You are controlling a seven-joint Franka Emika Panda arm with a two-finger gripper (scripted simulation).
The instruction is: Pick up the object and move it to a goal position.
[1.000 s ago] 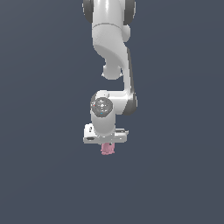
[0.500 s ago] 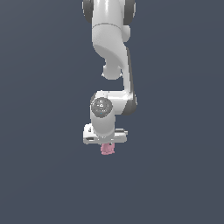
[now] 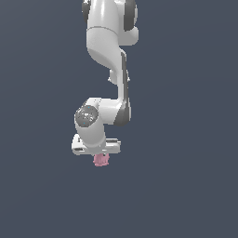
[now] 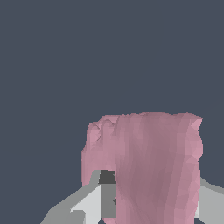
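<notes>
Pink and lumpy, the object point(image 3: 100, 160) sits pinched between my gripper point(image 3: 99, 157) fingers point(image 4: 94, 202), hanging under the white arm point(image 3: 108, 51) against plain grey.

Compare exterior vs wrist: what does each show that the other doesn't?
Exterior only: the whole white arm reaching down from the top of the frame, with the gripper seen from outside. Wrist only: a close-up of the pink object's lumpy, ridged surface sitting between two grey fingers. Both: the pink object at the gripper, against a plain dark grey background, with nothing else in sight.
</notes>
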